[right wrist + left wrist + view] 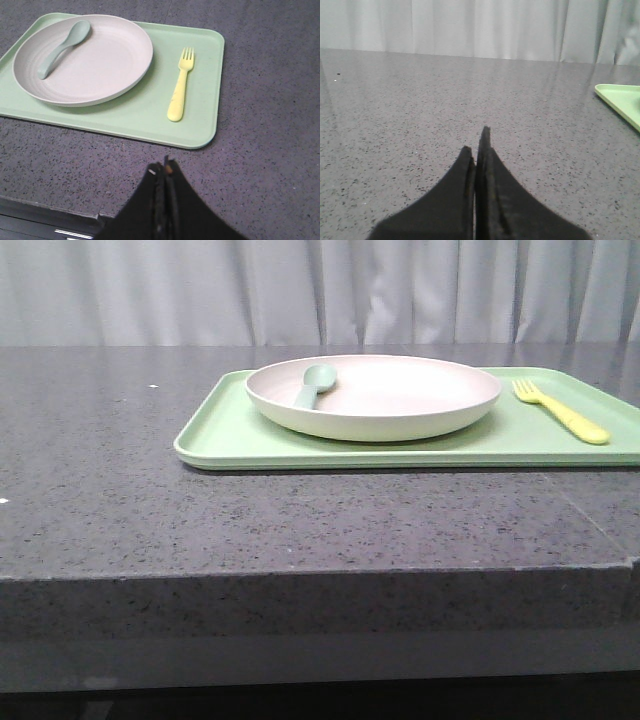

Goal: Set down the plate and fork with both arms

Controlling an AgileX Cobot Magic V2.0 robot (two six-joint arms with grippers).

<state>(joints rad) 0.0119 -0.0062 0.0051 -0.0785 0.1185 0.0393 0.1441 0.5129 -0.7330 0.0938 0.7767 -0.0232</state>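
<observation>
**Plate and fork on the tray, both grippers closed and empty**

Nearest in the front view is the bare edge of the grey table (300, 530); no arm shows there. The right gripper (164, 172) hangs over that grey surface just short of the tray's near edge, its fingers pressed together with nothing between them. The left gripper (479, 145) is likewise closed and empty, over open table, with only a corner of the tray at its 3 o'clock.

Farther back lies the green tray (215, 435). The plate (380, 405) sits flat on its left half, and a green spoon (315, 385) rests inside the plate towards 10 o'clock. The fork (560, 412) lies on the tray at the plate's 3 o'clock, apart from it, tines pointing away from the robot.

As I judge it, the placing looks done: plate and fork are both set down and released. If anything is left, it is only for the arms to rest clear.
</observation>
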